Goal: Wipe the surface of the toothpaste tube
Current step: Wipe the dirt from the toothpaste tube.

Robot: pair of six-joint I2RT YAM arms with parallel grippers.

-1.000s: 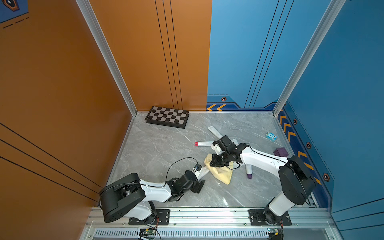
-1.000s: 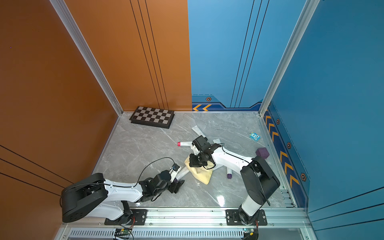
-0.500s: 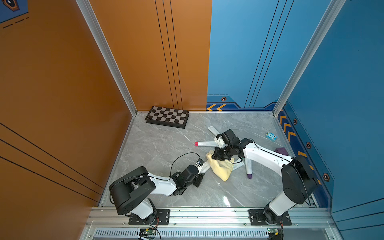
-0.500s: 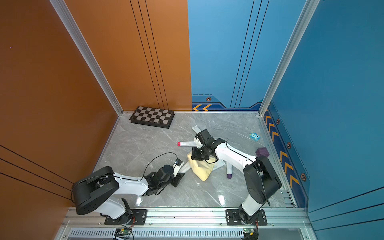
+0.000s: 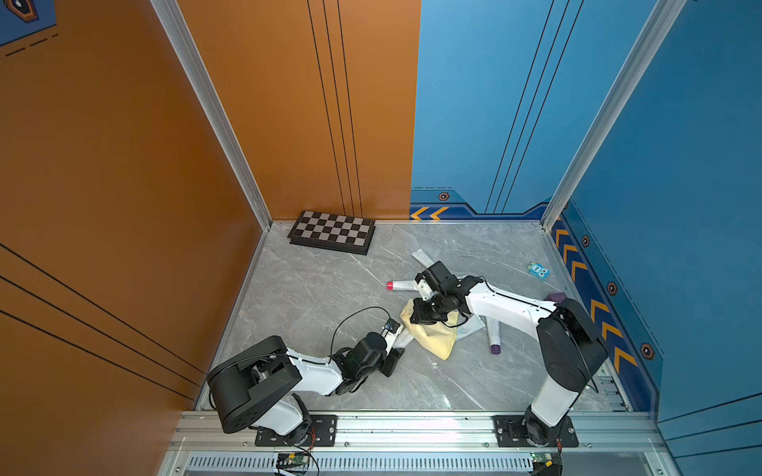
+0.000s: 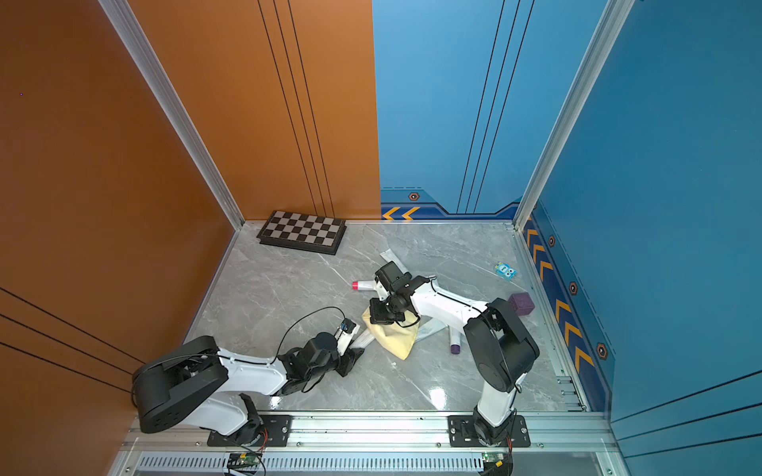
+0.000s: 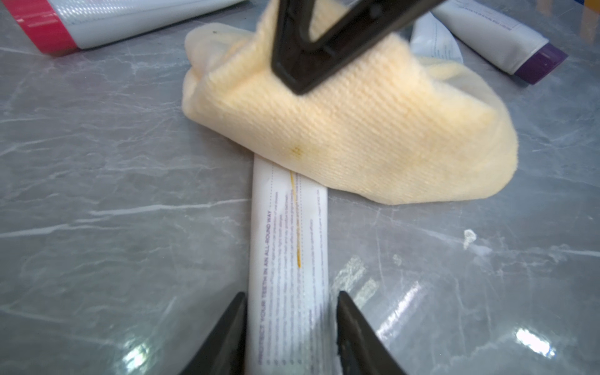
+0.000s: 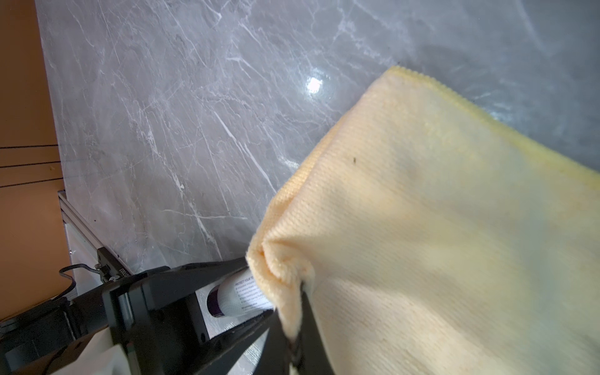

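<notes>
Low over floor, left hand (image 7: 291,294) clamps toothpaste tube (image 7: 289,233); right hand (image 7: 300,81) pinches yellow cloth (image 7: 373,130).

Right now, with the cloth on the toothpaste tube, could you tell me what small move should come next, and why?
Probably draw the cloth toward the left gripper along the toothpaste tube. The right gripper pinches the cloth, which covers only the far part; a yellow streak shows on the bare stretch, and the left gripper appears closed on the tube.

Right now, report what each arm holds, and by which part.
Left gripper: jaws clamp the toothpaste tube near its purple-capped end. Right gripper: jaws pinch the yellow cloth at a bunched fold.
</notes>
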